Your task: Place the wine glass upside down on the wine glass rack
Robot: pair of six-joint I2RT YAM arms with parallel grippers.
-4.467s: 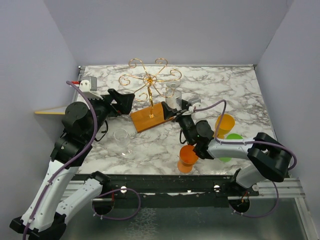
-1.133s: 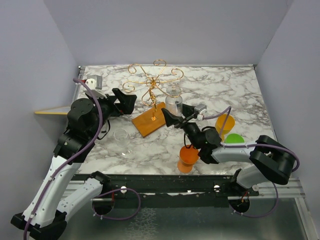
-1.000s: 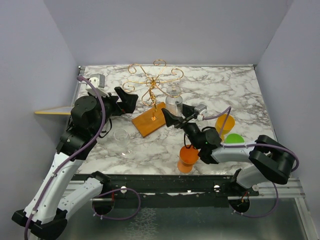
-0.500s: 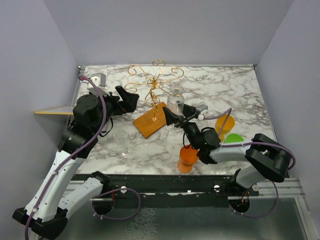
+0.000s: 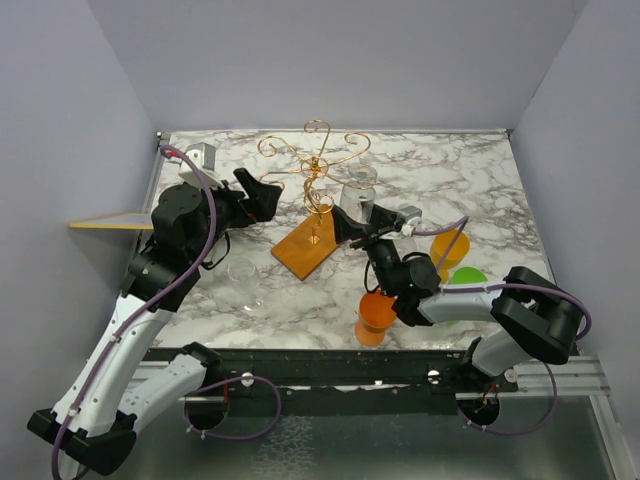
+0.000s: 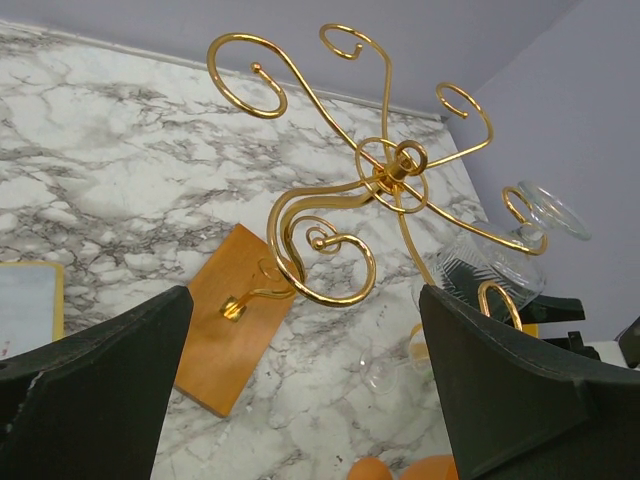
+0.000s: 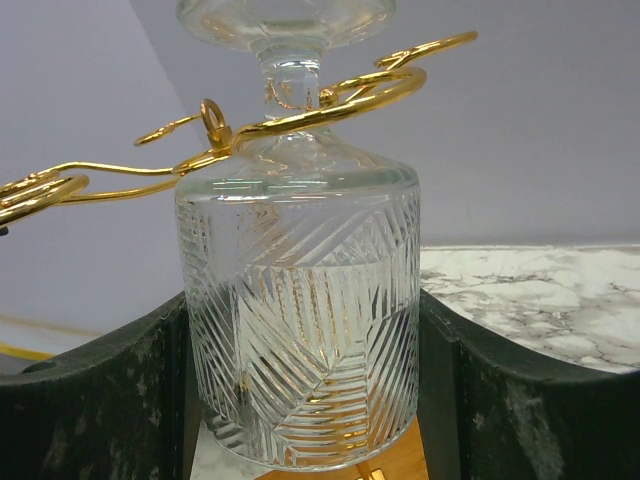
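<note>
The wine glass rack (image 5: 315,165) is gold wire with curled arms on an orange-brown wooden base (image 5: 312,245). The ribbed clear wine glass (image 7: 298,300) hangs upside down, its stem (image 7: 291,78) inside one curled arm and its foot above the wire. My right gripper (image 5: 362,215) is shut on the bowl, one dark finger pressed on each side. In the left wrist view the wine glass (image 6: 490,265) hangs at the rack's right. My left gripper (image 5: 262,193) is open at the rack's left, with a scroll arm (image 6: 320,262) just ahead of its fingers and untouched.
A second clear glass (image 5: 245,280) stands on the marble in front of the left arm. An orange cup stands near the front edge, and a yellow-orange cup (image 5: 450,247) and a green object (image 5: 465,275) at the right. A wooden shelf (image 5: 105,224) juts from the left wall.
The right gripper has carried the glass slightly right and up. The rack's base has swung to a steeper diagonal. The left gripper has edged right, closer to the rack.
</note>
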